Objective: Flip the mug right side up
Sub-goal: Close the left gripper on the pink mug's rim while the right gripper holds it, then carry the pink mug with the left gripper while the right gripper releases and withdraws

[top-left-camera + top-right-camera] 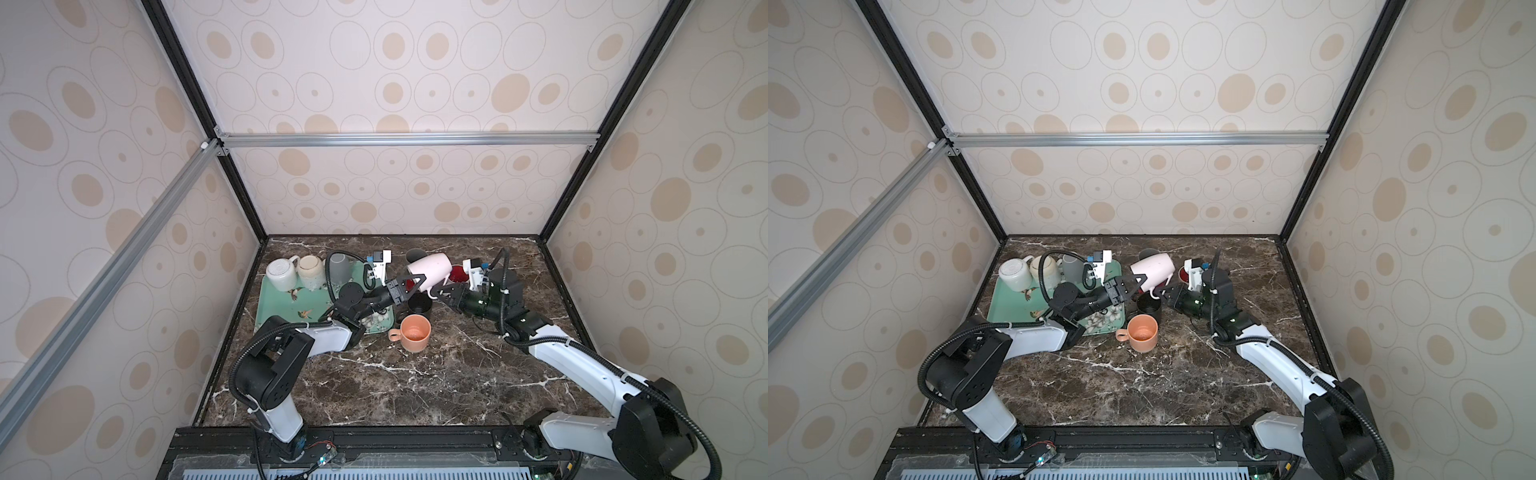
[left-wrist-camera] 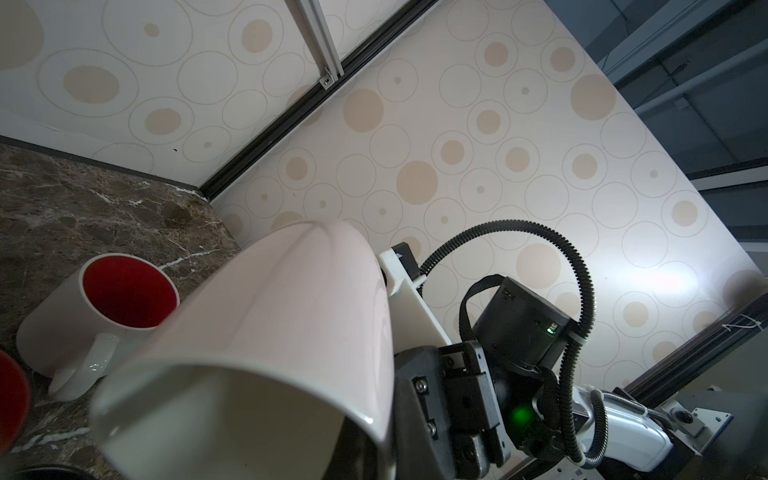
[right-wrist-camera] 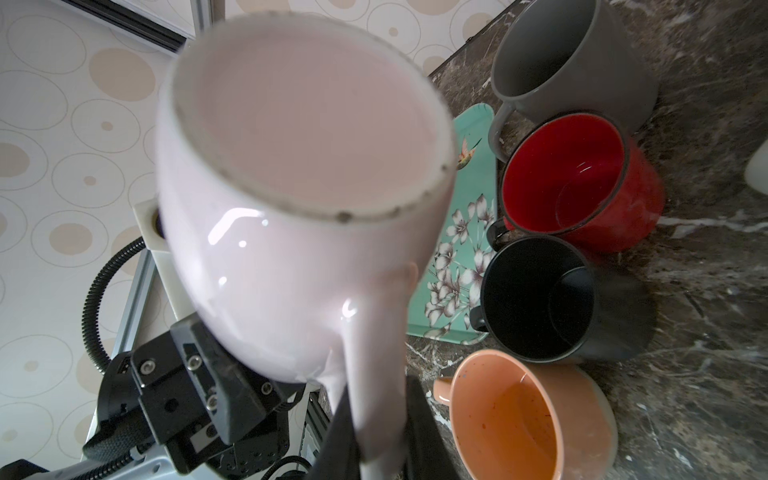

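The pale pink ceramic mug [image 1: 430,268] hangs tilted, clear of the dark marble tabletop [image 1: 415,386]. The right gripper [image 1: 441,291] pinches its handle and the left gripper [image 1: 417,284] clamps its rim. It is best to roll the mouth upward slowly, with 1 grip leading.

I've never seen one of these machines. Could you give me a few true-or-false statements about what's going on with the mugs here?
1. The pink mug is off the table, held by the left end effector and the right end effector. True.
2. The orange mug is upside down. False: it stands upright on the table, opening up.
3. The right end effector is shut on the pink mug's handle. True.
4. The black mug sits on the tray. False: it stands on the table beside the tray.
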